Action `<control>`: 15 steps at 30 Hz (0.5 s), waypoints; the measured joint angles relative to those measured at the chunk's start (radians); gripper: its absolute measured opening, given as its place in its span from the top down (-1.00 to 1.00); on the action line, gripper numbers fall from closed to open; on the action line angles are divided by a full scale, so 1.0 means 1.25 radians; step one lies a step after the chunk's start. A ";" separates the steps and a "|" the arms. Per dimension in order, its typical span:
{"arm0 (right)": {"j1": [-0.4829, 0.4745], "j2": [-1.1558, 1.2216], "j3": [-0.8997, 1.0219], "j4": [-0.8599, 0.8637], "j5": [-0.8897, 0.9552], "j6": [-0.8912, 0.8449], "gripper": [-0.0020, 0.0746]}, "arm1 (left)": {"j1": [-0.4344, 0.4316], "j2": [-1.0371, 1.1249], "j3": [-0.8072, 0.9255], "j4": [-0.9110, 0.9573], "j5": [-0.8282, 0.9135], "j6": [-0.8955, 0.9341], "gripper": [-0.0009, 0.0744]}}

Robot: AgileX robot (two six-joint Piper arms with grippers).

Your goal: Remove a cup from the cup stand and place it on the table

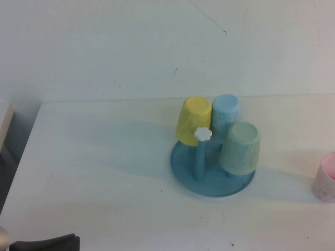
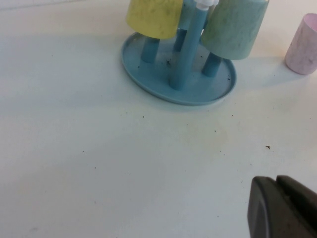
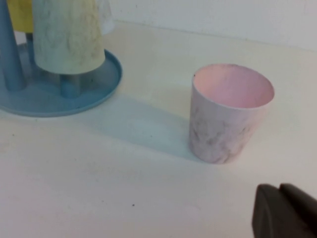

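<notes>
The pinkish speckled cup stands upright, mouth up, on the white table at the right edge, clear of the blue cup stand. It also shows in the left wrist view and close in the right wrist view. The stand's centre peg carries a white flower knob. My right gripper is shut and empty, a short way from the cup, and out of the high view. My left gripper is shut and empty, over the table at the front left.
A yellow cup, a light blue cup and a mint green cup hang upside down on the stand's pegs. A white wall rises behind the table. The table's left edge drops off by a dark gap.
</notes>
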 joint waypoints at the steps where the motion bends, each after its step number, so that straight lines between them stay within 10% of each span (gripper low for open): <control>1: 0.000 0.000 0.000 -0.005 0.000 -0.020 0.95 | 0.000 0.000 0.000 0.000 0.000 0.000 0.98; 15: 0.000 0.000 0.000 -0.016 0.000 -0.104 0.95 | 0.000 0.000 0.000 0.000 0.000 0.000 0.98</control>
